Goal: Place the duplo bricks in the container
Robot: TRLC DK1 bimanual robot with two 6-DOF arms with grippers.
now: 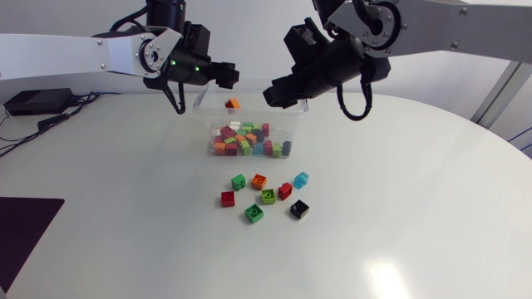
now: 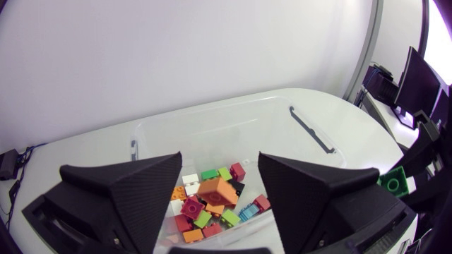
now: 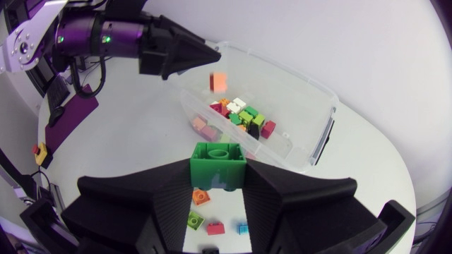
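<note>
The left arm comes in over the worktop's left edge, its wrist turned inward toward the middle of the far edge. The left claw hangs raised, its two wedge fingers spread wide apart. The right arm comes in from the far right corner. The right claw angles down and inward, both fingers pressed against a green brick from two sides.

Heaped bricks lie in the container, loose bricks on the counter just before it. Above it, a single brick seems midair under the left end effector; the right end effector beside it clasps another brick.
</note>
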